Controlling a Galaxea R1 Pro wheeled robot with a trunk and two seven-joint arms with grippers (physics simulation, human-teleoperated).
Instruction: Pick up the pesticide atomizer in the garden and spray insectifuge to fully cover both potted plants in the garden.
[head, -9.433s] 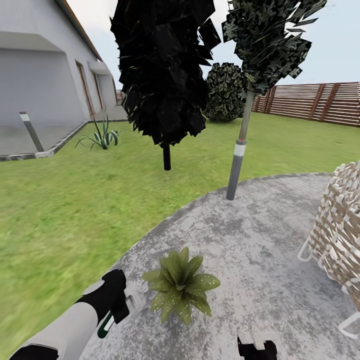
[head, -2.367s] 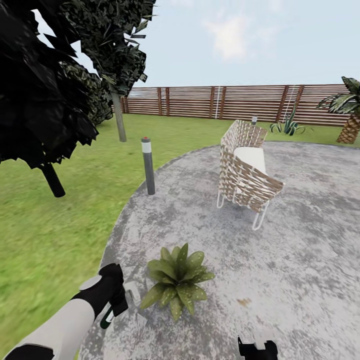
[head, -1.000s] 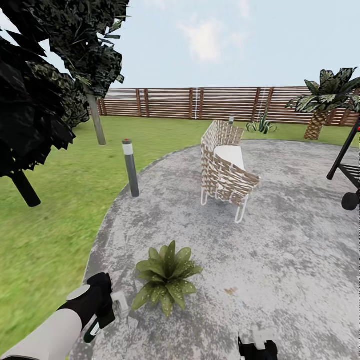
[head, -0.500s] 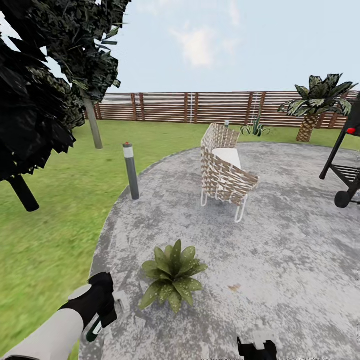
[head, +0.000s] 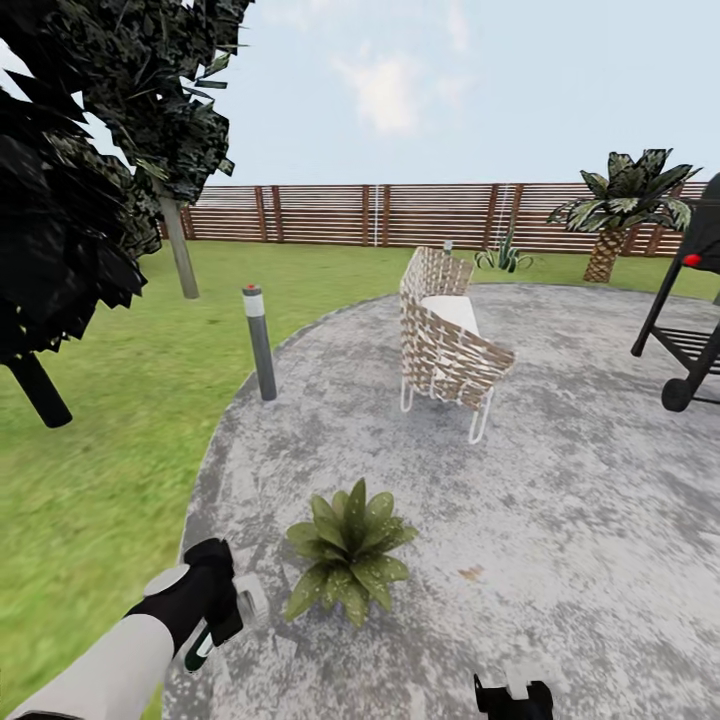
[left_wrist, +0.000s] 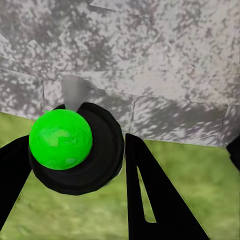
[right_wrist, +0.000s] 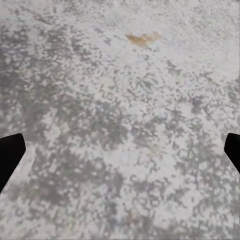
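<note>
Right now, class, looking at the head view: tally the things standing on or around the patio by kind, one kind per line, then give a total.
Potted plants: 1
Woven chairs: 1
Bollard lamps: 2, the near one and a far one behind the chair
Palms: 1
Spiky lawn plants: 1
Black grills: 1
Total: 7
</note>
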